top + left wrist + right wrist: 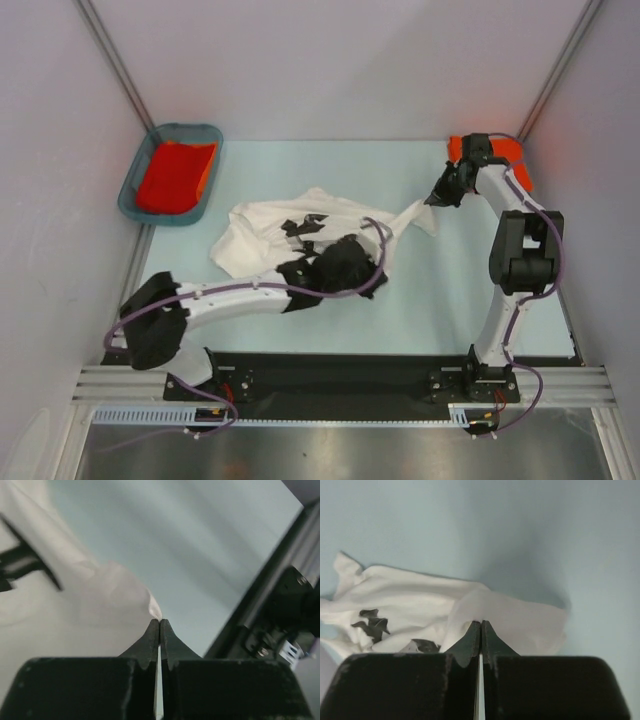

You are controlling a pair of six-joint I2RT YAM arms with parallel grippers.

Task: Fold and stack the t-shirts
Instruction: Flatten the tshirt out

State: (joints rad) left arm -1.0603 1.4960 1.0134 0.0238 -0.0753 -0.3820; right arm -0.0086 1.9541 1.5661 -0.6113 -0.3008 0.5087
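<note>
barely begun: crumpled white black-printed cloth t-shirt [255, 235] lay unfolded, left claw [159, 623] and right claw [481, 625] clenched on its edges (bright orange-red shirt [175, 178] sat in teal plastic basket [186, 127]).

White arms [240, 298], black joints, looping purple cables [384, 248]; my left gripper [159, 621] and right gripper [481, 623] are matte black.

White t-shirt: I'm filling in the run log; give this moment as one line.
white t-shirt: crumpled, unfolded | left hand: shut on it | right hand: shut on it | orange-red t-shirt: in teal basket
</note>
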